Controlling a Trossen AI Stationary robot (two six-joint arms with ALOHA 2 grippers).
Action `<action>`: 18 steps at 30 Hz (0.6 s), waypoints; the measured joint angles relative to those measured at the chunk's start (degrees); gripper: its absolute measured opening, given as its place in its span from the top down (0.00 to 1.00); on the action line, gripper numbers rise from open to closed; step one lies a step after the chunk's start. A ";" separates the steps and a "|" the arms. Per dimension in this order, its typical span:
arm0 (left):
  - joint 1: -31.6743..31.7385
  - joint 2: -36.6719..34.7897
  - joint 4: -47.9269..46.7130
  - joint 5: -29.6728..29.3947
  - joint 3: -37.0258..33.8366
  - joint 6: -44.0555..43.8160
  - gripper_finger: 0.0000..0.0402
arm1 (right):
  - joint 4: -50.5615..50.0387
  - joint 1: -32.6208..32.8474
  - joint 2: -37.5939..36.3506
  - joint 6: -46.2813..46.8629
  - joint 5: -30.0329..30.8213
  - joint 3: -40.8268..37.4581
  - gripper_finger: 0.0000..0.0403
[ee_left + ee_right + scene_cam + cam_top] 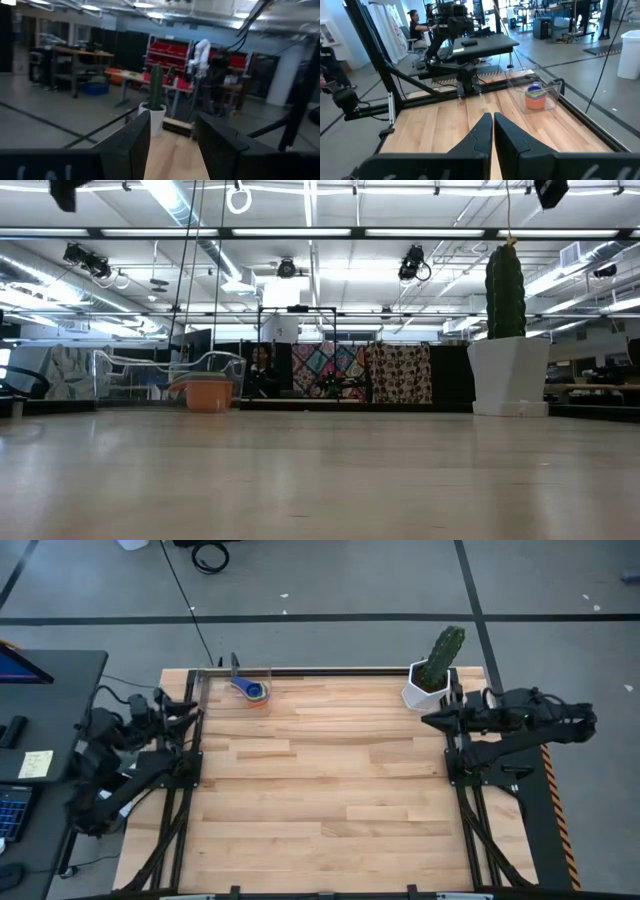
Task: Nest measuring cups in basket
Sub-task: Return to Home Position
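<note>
The measuring cups sit nested in one stack, orange outermost and a blue handle pointing toward the far left corner, inside the clear basket near the table's far left edge. The stack also shows in the right wrist view inside the basket, and in the low view as an orange cup behind the clear wall. My left gripper is open at the table's left edge, raised. My right gripper is shut at the table's right edge, raised. Neither is near the cups.
A white hexagonal pot with a green cactus stands at the far right, close to my right arm. A desk with a laptop lies left of the table. The wooden tabletop spreads between the arms. A person sits beyond the table.
</note>
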 joint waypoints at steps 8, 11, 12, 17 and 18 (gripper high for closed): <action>0.02 0.02 19.52 5.12 -14.70 -6.24 0.60 | 8.09 0.00 -9.56 1.77 2.75 -13.10 0.94; 0.02 0.02 24.10 5.26 -19.22 -8.41 0.60 | 8.11 0.00 -14.18 3.75 3.48 -16.35 0.94; 0.02 0.02 25.20 5.24 -20.39 -8.94 0.60 | 8.03 0.00 -15.58 4.06 3.44 -17.08 0.94; 0.02 0.02 27.72 5.61 -24.89 -8.57 0.60 | 8.16 0.00 -22.36 2.41 3.39 -19.92 0.94; 0.02 0.02 28.58 5.68 -25.65 -8.86 0.60 | 8.17 -0.02 -22.88 1.83 3.43 -20.30 0.94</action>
